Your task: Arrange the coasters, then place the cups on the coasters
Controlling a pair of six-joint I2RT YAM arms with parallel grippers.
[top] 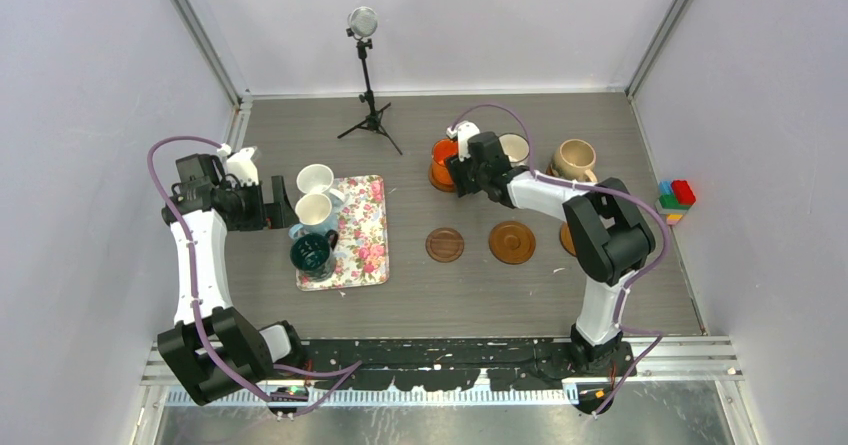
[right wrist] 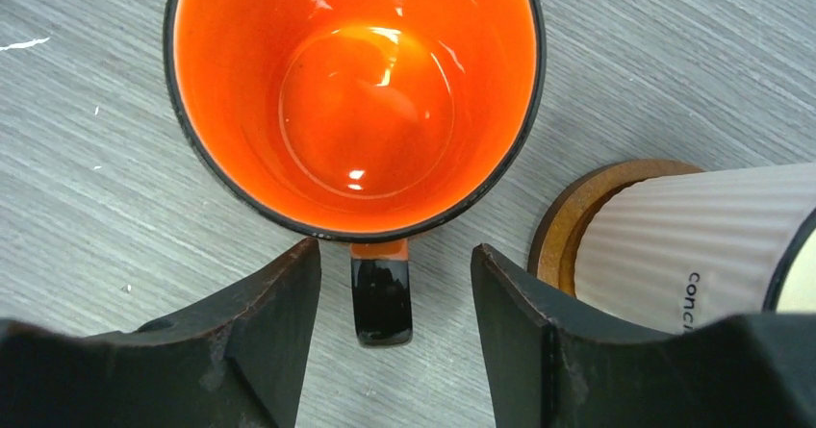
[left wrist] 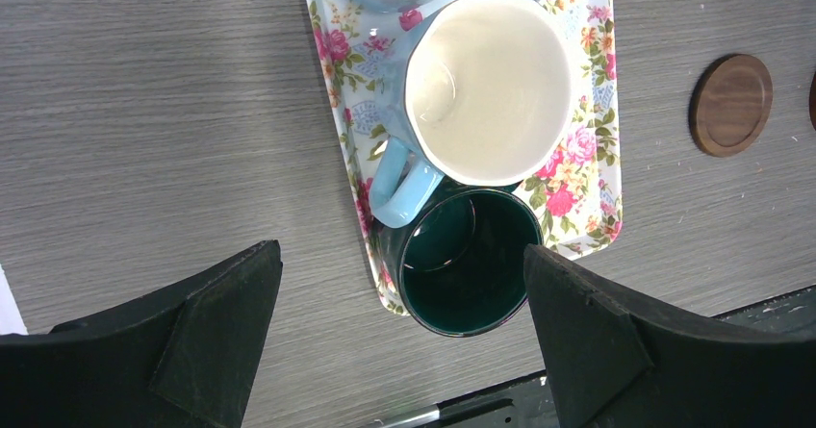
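Three cups (top: 313, 208) stand packed close on the tray (top: 368, 250) toward the desk's (top: 450, 305) left edge, with no passage between them. Bare desk lies left of the tray and along the near edge. At the far edge stand a mic stand (top: 368, 95) and, rightward, the orange cup (right wrist: 356, 91) just beside a ribbed cup (right wrist: 674, 245).

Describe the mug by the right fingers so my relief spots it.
Find the three mugs at the far side of the table, right of the microphone stand. It's the leftmost: the orange mug, glossy orange inside, black-rimmed; its neighbours are pale.
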